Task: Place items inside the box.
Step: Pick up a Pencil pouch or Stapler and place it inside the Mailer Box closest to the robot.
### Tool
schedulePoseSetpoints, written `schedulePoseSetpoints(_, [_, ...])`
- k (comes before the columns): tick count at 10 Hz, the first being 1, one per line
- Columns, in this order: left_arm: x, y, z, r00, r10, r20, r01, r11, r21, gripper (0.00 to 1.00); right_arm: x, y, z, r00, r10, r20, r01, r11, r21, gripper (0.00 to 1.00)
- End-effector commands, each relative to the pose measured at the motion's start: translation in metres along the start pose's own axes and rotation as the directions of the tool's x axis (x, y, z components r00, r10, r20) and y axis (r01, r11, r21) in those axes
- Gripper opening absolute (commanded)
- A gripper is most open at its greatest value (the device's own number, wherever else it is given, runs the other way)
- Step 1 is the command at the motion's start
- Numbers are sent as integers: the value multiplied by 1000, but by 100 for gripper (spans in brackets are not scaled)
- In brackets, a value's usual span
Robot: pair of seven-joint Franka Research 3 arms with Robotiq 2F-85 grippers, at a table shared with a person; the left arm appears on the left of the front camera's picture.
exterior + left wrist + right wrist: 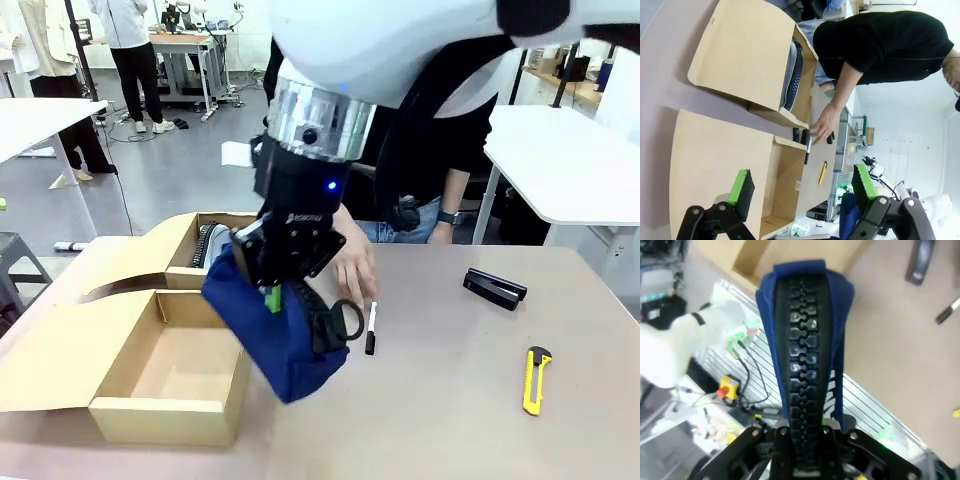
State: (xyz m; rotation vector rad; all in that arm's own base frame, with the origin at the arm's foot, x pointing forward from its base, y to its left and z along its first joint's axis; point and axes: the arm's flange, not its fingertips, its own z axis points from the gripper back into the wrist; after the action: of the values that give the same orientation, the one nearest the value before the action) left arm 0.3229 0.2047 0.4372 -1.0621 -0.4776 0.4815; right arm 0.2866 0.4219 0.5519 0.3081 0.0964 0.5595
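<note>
Both boxes lie with lids open, likely for dropping things in: the far box [190, 268] holds a grey pouch [789, 75], the near box [165, 420] is bare. The right gripper [285, 272] is clenched on the navy pouch [270, 345] along its zip, hanging it tilted at the near box's rim, seemingly to lower it in; the left gripper [802, 192] gapes on nothing. The person's hand [353, 266] reaches by the marker [371, 328], stapler [494, 288] and knife [537, 380] apart on the smooth tan table [450, 430], white tables [560, 150] beyond

Navy pouch [270, 345], grey pouch [788, 75], two boxes [160, 408], two staplers [494, 288], one marker [371, 328], one knife [536, 380]
</note>
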Motion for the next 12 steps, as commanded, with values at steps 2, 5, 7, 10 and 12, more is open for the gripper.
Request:
schedulePoseSetpoints(2, [-1,1,1,1000,-22,0,22,1000,-17,100,-90,-85,49,951,-259,167,232,959,164,7])
schedulePoseSetpoints(5, [-1,1,1,1000,-22,0,22,1000,-17,100,-67,-41,35,952,-273,137,256,958,131,7])
schedulePoseSetpoints(7, [-1,1,1,1000,-22,0,22,1000,-17,100,-68,-34,31,967,-230,113,213,967,139,7])
schedulePoseSetpoints(10, [-1,1,1,1000,-22,0,22,1000,-17,100,-18,29,6,992,-71,108,63,995,80,7])
schedulePoseSetpoints(12, [-1,1,1,1000,-22,0,22,1000,-17,100,47,83,-26,995,-71,66,71,997,13,7])
